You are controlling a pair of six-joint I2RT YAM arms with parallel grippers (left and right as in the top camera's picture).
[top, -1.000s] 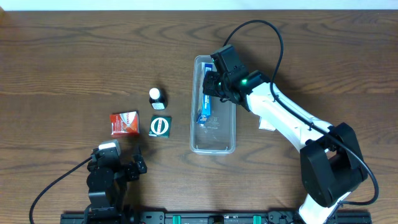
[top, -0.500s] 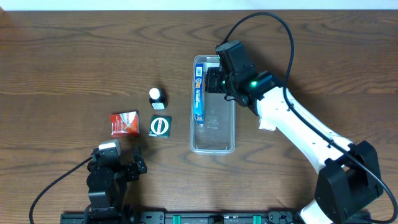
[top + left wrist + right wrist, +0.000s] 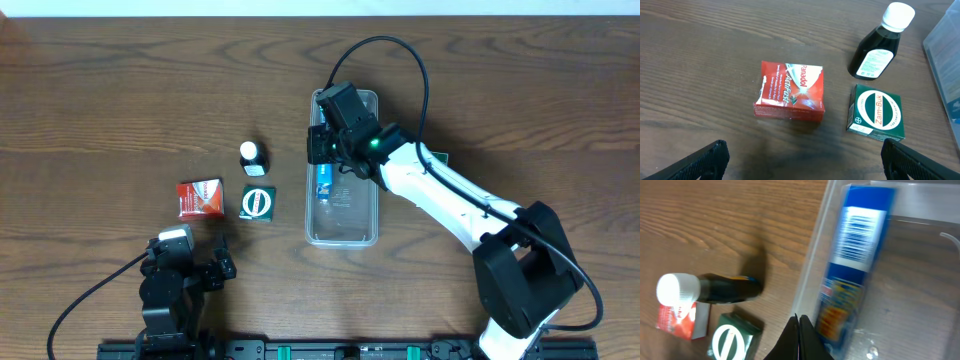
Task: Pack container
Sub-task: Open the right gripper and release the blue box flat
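The container (image 3: 345, 236) is a long clear tub at mid table; it also shows in the right wrist view (image 3: 925, 285) and at the right edge of the left wrist view (image 3: 945, 60). A blue box (image 3: 324, 183) lies inside along its left wall (image 3: 852, 265). My right gripper (image 3: 319, 148) is shut and empty, its tips (image 3: 799, 327) over the tub's left rim. My left gripper (image 3: 190, 270) is open and empty, low at the near left (image 3: 800, 165). A red Panadol box (image 3: 790, 91), a green Zam-Buk box (image 3: 876, 111) and a dark bottle (image 3: 877, 47) lie left of the tub.
In the overhead view the red box (image 3: 200, 198), the green box (image 3: 258, 203) and the bottle (image 3: 252, 158) sit between my left gripper and the tub. A small green-edged item (image 3: 438, 157) peeks out beside the right arm. The right arm's cable arcs over the tub's far end.
My right gripper has swung left across the far end of the tub to its left rim. The blue box has gone from tilted to lying along the left wall. The left arm is still.
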